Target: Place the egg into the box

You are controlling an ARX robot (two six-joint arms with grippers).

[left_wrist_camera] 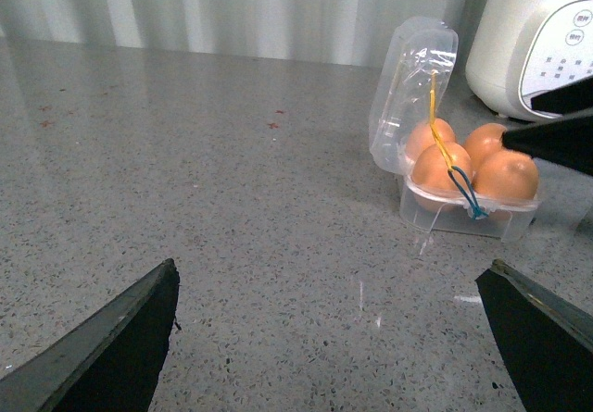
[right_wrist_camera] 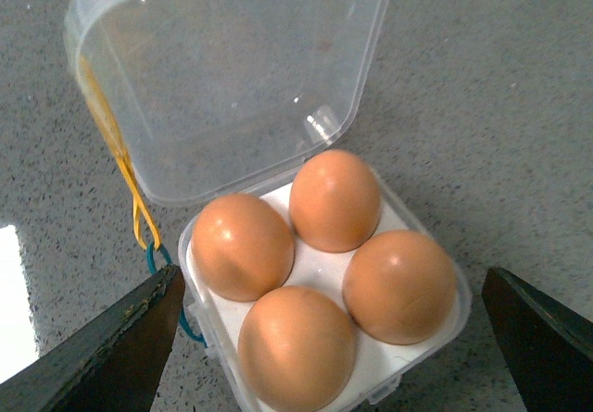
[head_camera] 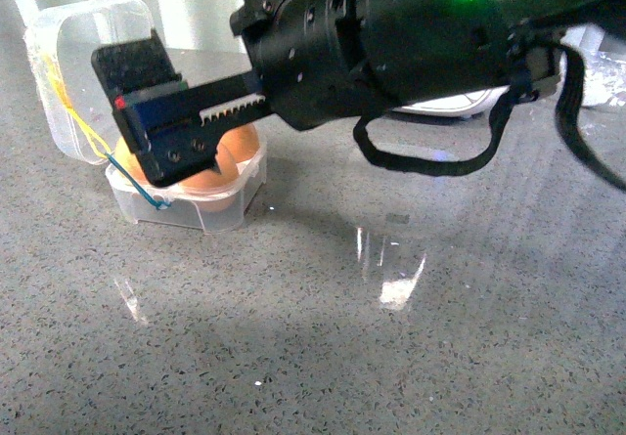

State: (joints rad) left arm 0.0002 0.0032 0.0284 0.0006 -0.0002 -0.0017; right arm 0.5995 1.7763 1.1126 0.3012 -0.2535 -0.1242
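Eggs sit in all four holes of the box, so the egg is inside it. I cannot tell which one it is, because they all look the same. The clear lid of the box stands up, wide open. A yellow band hangs from the lid down to a blue loop at the side of the box. My right gripper hangs just above the box, jaws spread wide and holding nothing. My left gripper is well apart from the box, low over the grey table, jaws also spread wide and empty. A white machine stands well to the right of the box and farther back.
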